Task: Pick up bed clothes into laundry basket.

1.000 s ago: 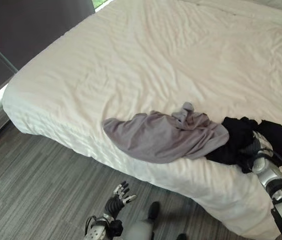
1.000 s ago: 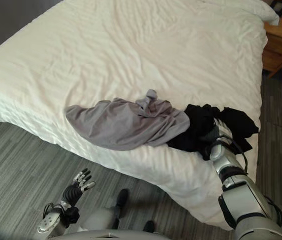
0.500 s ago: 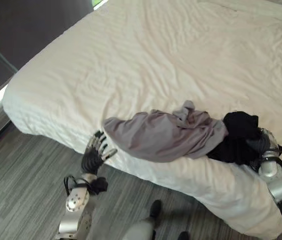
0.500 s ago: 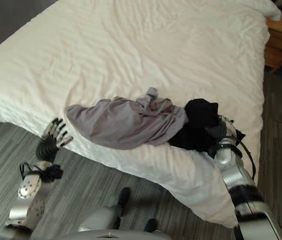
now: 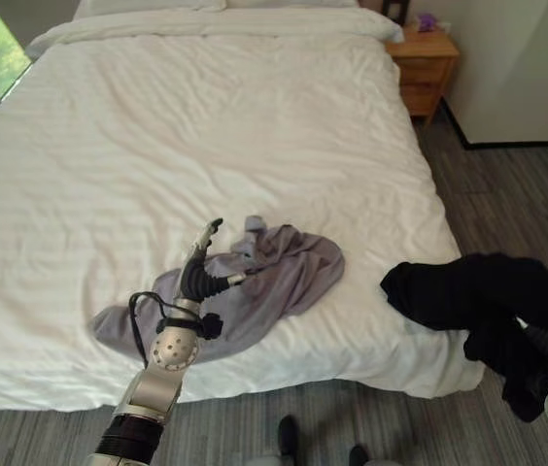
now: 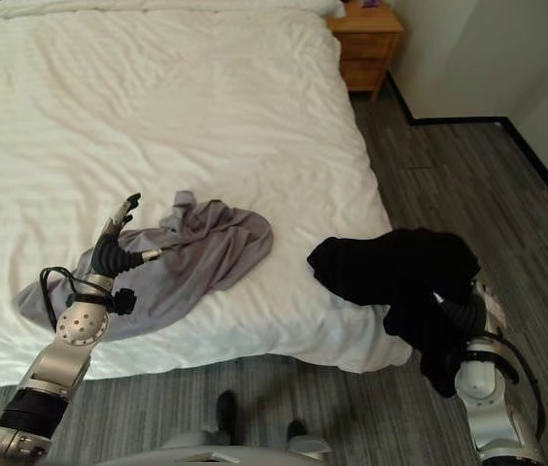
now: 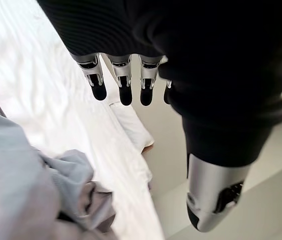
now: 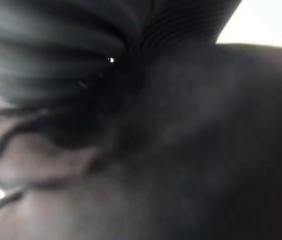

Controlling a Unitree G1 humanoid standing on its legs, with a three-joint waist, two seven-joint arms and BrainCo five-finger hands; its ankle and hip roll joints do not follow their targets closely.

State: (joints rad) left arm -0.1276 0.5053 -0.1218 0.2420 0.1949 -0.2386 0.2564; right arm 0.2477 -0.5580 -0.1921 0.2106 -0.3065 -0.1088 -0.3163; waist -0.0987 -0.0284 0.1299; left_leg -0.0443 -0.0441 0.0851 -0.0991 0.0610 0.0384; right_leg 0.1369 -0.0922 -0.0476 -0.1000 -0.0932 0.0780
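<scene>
White, softly creased bedding covers the bed [image 5: 206, 116]. One limp black garment [image 6: 400, 267] hangs off the bed's edge over the right hand [image 6: 468, 316], whose fingers are hidden in the cloth, gripping it. A crumpled grey garment [image 5: 274, 277] lies on the bed, the left hand [image 5: 201, 272] just above it with straight fingers, holding nothing. Judged early: no basket seen, both garments outstanding.
</scene>
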